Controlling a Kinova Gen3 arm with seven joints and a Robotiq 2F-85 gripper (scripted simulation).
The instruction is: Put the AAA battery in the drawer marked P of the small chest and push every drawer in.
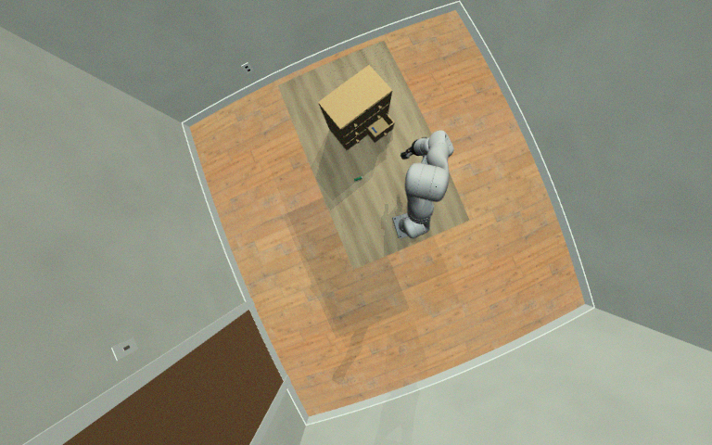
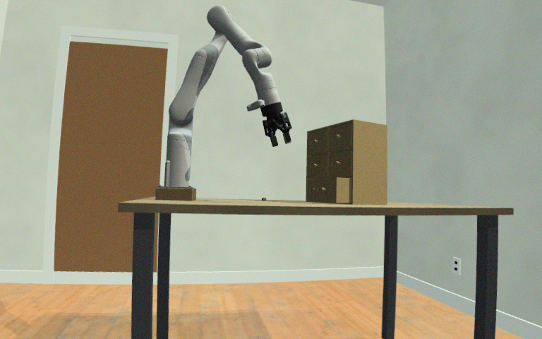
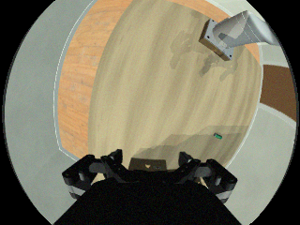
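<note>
The small wooden chest [image 1: 350, 96] [image 2: 368, 159] stands at the far end of the table [image 1: 367, 241] [image 2: 320, 208]. One bottom-row drawer [image 1: 387, 123] [image 2: 344, 191] is pulled partly out. A small blue rod [image 1: 374, 128], which looks like the AAA battery, lies inside it. The drawer letters are too small to read. My gripper [image 1: 405, 154] [image 2: 279, 140] [image 3: 150, 157] is open and empty. It hangs high in the air in front of the chest, to the side of the open drawer, at about the height of the chest's top.
A small green object [image 1: 357, 179] [image 3: 217, 135] lies on the table in front of the chest; in the exterior view it shows as a dark speck [image 2: 263, 198]. The arm's base [image 1: 412, 225] [image 2: 176, 193] [image 3: 221, 40] stands at the opposite end of the table.
</note>
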